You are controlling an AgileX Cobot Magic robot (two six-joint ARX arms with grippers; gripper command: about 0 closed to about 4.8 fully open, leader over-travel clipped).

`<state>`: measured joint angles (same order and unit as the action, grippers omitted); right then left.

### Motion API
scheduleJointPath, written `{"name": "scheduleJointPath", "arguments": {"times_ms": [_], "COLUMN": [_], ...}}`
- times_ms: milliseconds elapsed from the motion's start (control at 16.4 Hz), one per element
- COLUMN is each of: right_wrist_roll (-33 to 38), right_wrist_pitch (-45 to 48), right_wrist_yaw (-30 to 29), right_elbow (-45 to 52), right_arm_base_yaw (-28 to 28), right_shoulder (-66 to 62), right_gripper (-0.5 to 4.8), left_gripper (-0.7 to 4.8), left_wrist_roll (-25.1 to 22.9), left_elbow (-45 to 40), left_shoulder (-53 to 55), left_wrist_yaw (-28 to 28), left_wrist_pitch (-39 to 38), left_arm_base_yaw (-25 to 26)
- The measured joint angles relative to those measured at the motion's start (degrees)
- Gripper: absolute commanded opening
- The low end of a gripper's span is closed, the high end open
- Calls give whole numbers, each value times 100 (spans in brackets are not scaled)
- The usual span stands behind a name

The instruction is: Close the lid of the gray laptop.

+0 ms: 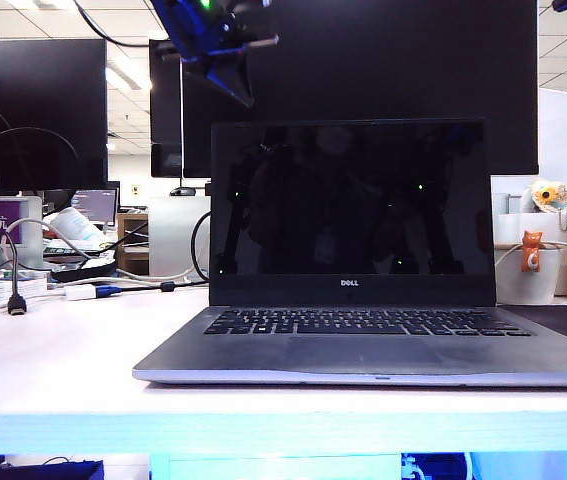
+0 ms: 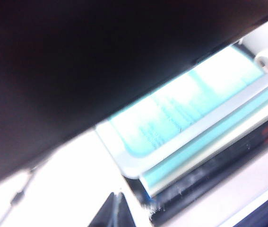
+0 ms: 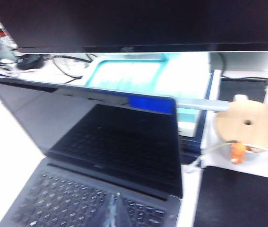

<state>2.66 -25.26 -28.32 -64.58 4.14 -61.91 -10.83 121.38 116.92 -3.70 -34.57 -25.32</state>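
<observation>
We see the gray laptop (image 1: 368,340) open on the white tabletop (image 1: 53,360), its lid (image 1: 353,210) upright with the dark screen facing the exterior camera. The left tool (image 1: 213,45) hangs above and behind the lid's top left corner; whether it is open we cannot tell. The right tool (image 3: 112,213) hovers over the keyboard (image 3: 86,201) in front of the lid, gripping nothing, its opening unclear.
</observation>
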Motion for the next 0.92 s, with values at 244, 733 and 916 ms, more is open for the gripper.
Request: {"name": "scheduleJointPath", "arguments": {"times_ms": [244,733,916], "right_wrist_roll": [0,0,0], "right_wrist_pitch": [2,2,4], "right_wrist_yaw": [-116,-125,-127], "right_elbow": [0,0,0], "right_arm_base_yaw": [0,2,2], "right_shoulder": [0,0,0], "right_gripper": [-1,-1,-1], "left_gripper": [-5,-5,-6], "left_wrist_roll": [26,9,-164], "left_elbow": [564,737,756], "left_shoulder": [326,175,120], "left_wrist_yaw": [-98,-730,-815], "left_wrist_pitch": [-1187,-2361,-3220], "left_arm_base_yaw": [15,-59,-258]}}
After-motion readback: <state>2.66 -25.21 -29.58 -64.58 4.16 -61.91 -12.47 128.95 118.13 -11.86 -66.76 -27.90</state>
